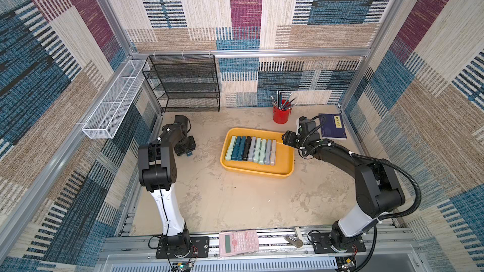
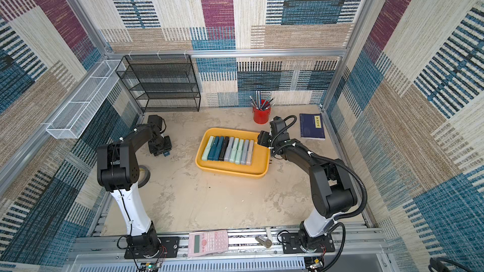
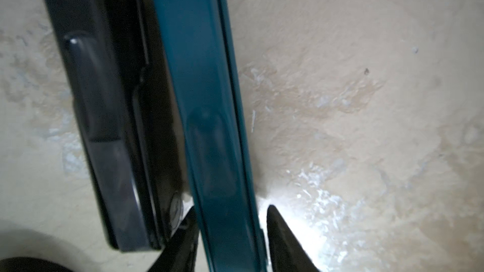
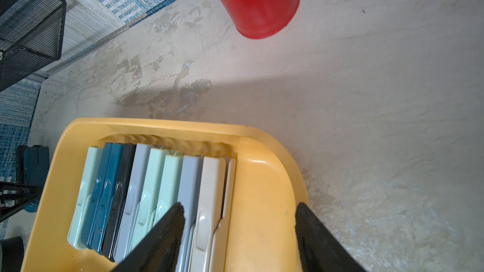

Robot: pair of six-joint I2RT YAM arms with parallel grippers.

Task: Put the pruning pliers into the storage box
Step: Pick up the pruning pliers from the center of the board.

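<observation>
Straddling a teal plier point(image 3: 204, 100), the left gripper point(image 3: 231, 215) has its fingers set narrow, one along each long side of the bar. One tip touches it. The other sits so close that I cannot tell whether the bar is pinched or only bracketed, nor whether it is lifted. A black plier point(image 3: 112, 126) lies just beside it on the table point(image 3: 366, 100), parallel to it. In both top views this gripper point(image 1: 186, 150) points down at the table's left side, well apart from the box point(image 1: 256, 173) and near the foot of the rack point(image 1: 183, 82).

The right gripper point(image 4: 239, 221) is spread wide and holds nothing. It hangs over the box's far right corner, with one finger above the pliers point(image 4: 146, 192) and the other at the rim. These pliers lie side by side in one row inside the box, in mint, teal, black, grey and whitish, packed from its left wall toward the right. In both top views the box sits mid-table, between the two arms.

Behind the box stands a red cup point(image 1: 281, 115) of pencils. To its right a dark blue book point(image 2: 311, 126) lies flat. A white mesh basket point(image 1: 112, 100) hangs on the left wall, and a pink calculator point(image 1: 238, 240) rests on the front rail.
</observation>
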